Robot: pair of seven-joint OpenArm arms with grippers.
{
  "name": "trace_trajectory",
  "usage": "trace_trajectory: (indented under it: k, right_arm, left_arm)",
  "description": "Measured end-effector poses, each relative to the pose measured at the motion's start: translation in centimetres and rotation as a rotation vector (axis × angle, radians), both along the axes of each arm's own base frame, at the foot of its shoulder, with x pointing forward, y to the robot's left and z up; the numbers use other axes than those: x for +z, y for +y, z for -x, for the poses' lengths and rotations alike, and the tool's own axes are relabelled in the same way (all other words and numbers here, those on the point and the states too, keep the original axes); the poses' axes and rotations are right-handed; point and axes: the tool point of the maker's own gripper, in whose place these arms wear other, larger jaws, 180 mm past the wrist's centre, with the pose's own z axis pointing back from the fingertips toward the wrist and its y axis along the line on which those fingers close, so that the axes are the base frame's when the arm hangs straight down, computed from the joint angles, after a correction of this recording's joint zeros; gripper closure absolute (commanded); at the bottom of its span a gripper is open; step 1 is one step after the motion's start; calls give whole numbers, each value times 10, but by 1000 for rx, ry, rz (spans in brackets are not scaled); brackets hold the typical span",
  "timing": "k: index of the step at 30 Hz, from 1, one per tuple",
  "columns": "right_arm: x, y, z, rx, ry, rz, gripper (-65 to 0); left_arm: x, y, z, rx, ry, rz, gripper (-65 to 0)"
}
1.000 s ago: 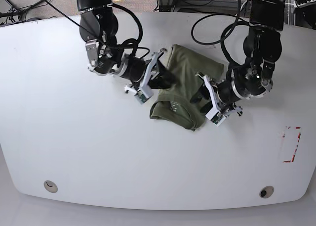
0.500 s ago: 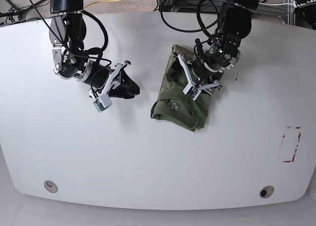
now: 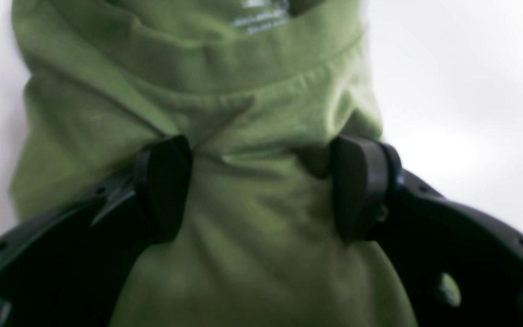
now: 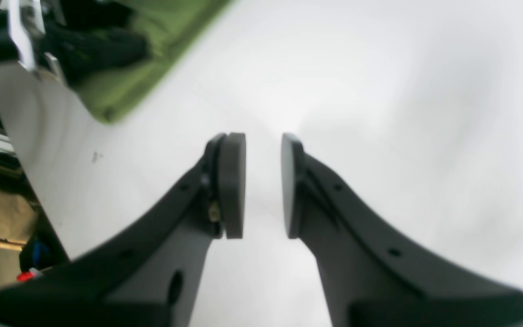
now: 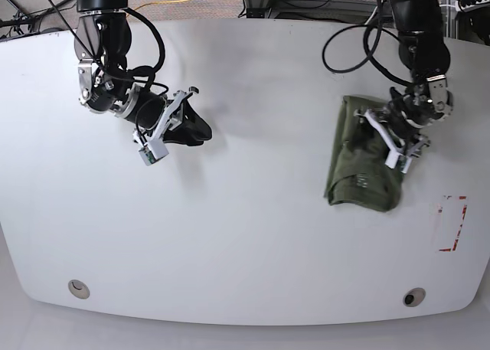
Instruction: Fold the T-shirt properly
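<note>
The olive-green T-shirt (image 5: 354, 174) lies folded into a narrow bundle at the right of the white table (image 5: 253, 235). My left gripper (image 5: 380, 138) rests on its upper part. In the left wrist view the left gripper (image 3: 263, 186) is open, with both fingertips (image 3: 166, 186) pressed down on the T-shirt (image 3: 261, 91) and wrinkled cloth lying flat between them. My right gripper (image 5: 200, 130) hovers over bare table at the upper left, well away from the shirt. Its pads (image 4: 233, 181) stand a narrow gap apart around nothing, and a corner of the T-shirt (image 4: 152, 68) shows far off.
A red tape rectangle (image 5: 452, 224) marks the table just right of the shirt. Two round holes (image 5: 78, 289) (image 5: 413, 297) sit near the front edge. Cables (image 5: 344, 36) hang along the back edge behind both arms.
The T-shirt has slid from the table's middle to the right, with my left gripper on it. My right arm drew back left a second ago and has hardly moved since.
</note>
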Motion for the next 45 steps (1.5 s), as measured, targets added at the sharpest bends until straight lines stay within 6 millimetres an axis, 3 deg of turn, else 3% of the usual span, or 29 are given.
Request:
trace_trajectory:
  k: [2,8,13,16,20,23,29,32,35,40,45]
  right_arm:
    - [8,2,1,8,-25,-1,-124]
    - [24,6,4,23,-76,4,-124]
    - [27,7,5,27,-86,5,-124]
    - [25,8,10,38,-83,6,-124]
    - [21,11,21,71,-76,11,-124]
    - [20,11,22,69,-73,14,-124]
    - [16,7,25,67,-66,29,-124]
    - [10,-11,18,32,-79,119,-124]
    - [2,-31,10,-26,-90,216,-124]
    - [-2,-69,-9,-173,-160,361,-125]
    - [-13,-86,-19,-267,-252,368,-124]
  left_arm:
    - [-1,49,16,60,52,-74,-444]
    - [6,141,52,132,142,-184,-444]
    - [11,222,89,292,220,-225,-444]
    - [16,252,103,356,238,-247,-444]
    - [20,270,112,406,242,-263,-444]
    - [32,271,112,405,248,-305,-444]
    - [94,255,79,349,121,-450,-443]
    - [119,225,59,304,9,-469,-396]
    - [128,189,51,282,-73,-461,-369]
    - [126,126,36,192,-154,-455,-367]
    - [117,63,26,154,-312,-288,-367]
